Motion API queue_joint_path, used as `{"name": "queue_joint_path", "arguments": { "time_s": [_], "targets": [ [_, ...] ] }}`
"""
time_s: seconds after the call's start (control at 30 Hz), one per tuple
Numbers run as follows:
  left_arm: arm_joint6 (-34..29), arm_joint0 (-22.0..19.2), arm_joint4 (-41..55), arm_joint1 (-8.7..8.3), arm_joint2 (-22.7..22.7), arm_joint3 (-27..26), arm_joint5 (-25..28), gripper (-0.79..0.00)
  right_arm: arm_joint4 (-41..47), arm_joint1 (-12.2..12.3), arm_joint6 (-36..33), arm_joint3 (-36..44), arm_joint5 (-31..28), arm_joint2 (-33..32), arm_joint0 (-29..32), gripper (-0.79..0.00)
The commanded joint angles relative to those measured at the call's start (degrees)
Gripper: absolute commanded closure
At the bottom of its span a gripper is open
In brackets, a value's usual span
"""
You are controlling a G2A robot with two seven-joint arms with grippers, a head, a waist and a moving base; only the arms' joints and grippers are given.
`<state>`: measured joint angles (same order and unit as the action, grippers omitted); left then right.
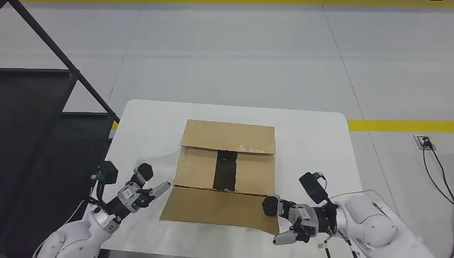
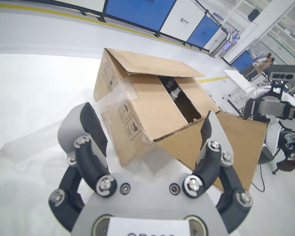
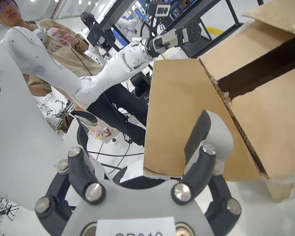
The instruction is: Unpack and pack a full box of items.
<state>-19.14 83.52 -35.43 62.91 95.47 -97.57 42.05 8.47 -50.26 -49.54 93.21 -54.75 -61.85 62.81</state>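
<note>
Top view has the cardboard box [image 1: 191, 176] sitting in the middle of the white counter [image 1: 142, 123], partly opened. Its far flap [image 1: 227, 136], on the 12 o'clock side, is lifted, and its near flap [image 1: 213, 212], on the 6 o'clock side, is folded outward. The two inner flaps [image 1: 254, 174] lie almost flat, with a dark slot [image 1: 225, 169] between them running from 12 to 6 o'clock. Left wrist view looks into that slot, where a dark item [image 2: 173, 88] shows; what it is cannot be told. A strip of clear tape [image 2: 118, 96] hangs loose from the box's side wall.

The left gripper [image 1: 154, 180] is off the box at 8 o'clock, just beside one corner of the near flap. Its jaws stand wide apart with nothing in them. The right gripper [image 1: 278, 221] is at 5 o'clock from the box, at the near flap's other corner. Its jaws are spread too, and in right wrist view one dark pad [image 3: 199, 133] sits in front of the flap's face. Whether it touches the cardboard cannot be told.
</note>
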Motion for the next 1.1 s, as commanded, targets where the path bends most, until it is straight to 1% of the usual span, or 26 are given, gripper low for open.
{"name": "queue_joint_path", "arguments": {
  "time_s": [0.0,0.1,0.17,0.2,0.3,0.37,0.5,0.73,0.8,0.9,0.97,1.07],
  "targets": [
    [-1.4,0.1,-2.4,-0.23,-0.3,0.3,1.9,-0.785,0.7,0.6,-0.1,-0.8,0.1,1.3,-0.8,-0.785],
    [-1.9,0.2,-5.4,-0.42,-1.1,1.0,3.5,-0.785,4.5,1.1,-0.2,-2.0,0.3,2.1,-2.2,-0.785],
    [-2.0,0.1,-6.9,-0.54,-1.4,1.5,4.0,-0.785,9.5,1.1,0.3,-3.1,0.6,2.1,-3.0,-0.785],
    [-2.2,0.1,-7.5,-0.58,-1.6,1.8,4.0,-0.785,11.6,1.1,0.5,-3.4,1.2,2.0,-3.5,-0.785],
    [-2.1,0.0,-10.0,-0.68,-2.2,2.3,3.5,-0.785,19.7,0.7,4.1,-4.2,2.3,1.5,-4.4,-0.785],
    [-1.2,-0.1,-11.5,-0.68,-2.8,2.6,2.8,-0.785,22.7,0.5,4.9,-4.6,2.6,1.2,-5.1,-0.785],
    [0.1,-0.2,-12.9,-0.66,-3.9,3.4,2.0,-0.785,22.7,0.5,4.9,-4.6,2.6,1.2,-5.1,-0.785],
    [0.1,-0.2,-13.0,-0.66,-3.9,3.5,2.0,-0.785,22.7,0.5,4.9,-4.6,2.6,1.2,-5.1,-0.785],
    [0.1,-0.2,-13.0,-0.66,-3.9,3.5,2.0,-0.785,22.1,0.4,6.0,-3.5,3.6,1.0,-4.6,-0.785],
    [0.3,-0.2,-12.9,-0.65,-3.9,3.4,1.7,-0.785,24.2,-0.1,7.2,-3.5,7.8,2.1,-4.7,-0.785],
    [0.7,0.0,-13.0,-0.65,-4.3,3.1,1.1,-0.785,26.0,-0.7,8.1,-4.5,11.0,3.2,-5.9,-0.785],
    [1.0,0.0,-13.7,-0.77,-4.3,2.8,1.1,-0.785,30.0,-1.7,7.2,-6.9,15.0,5.1,-8.4,-0.785]
  ]
}}
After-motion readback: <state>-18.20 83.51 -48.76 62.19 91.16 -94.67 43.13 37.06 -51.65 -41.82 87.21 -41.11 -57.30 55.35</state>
